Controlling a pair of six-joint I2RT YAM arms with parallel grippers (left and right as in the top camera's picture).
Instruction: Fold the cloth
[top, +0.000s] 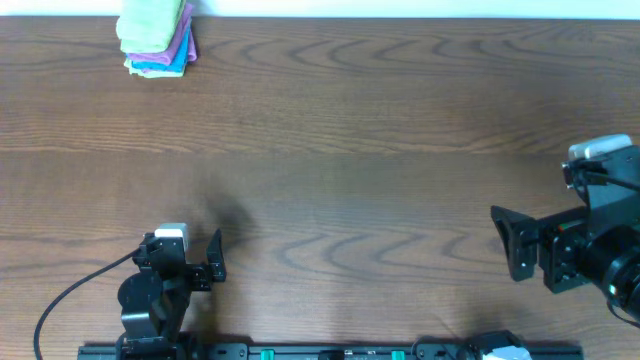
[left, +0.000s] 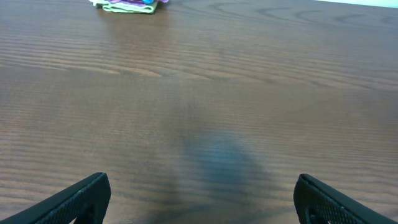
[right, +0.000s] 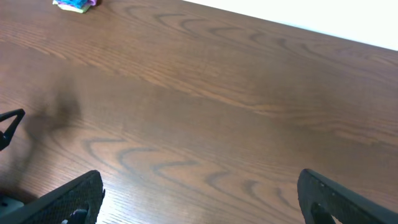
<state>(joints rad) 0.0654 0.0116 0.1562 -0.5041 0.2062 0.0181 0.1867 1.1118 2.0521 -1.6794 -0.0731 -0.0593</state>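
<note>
Overhead, my left fingers (top: 214, 258) at seven o'clock and right fingers (top: 512, 240) at four o'clock are spread and empty, far from the lime-green cloth (top: 152, 22) stacked on the purple cloth (top: 181, 46) and blue cloth (top: 160, 68) at eleven o'clock, so a deep pinch there risks dragging the whole pile.

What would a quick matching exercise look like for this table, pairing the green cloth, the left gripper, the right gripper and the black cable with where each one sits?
Things:
1. green cloth
2. left gripper
3. right gripper
4. black cable

Places:
A. right side of the table, fingers pointing left
B. curving towards the near-left corner
C. far-left corner
D. near edge, left of centre

Pairs: 1-C, 2-D, 3-A, 4-B
</note>
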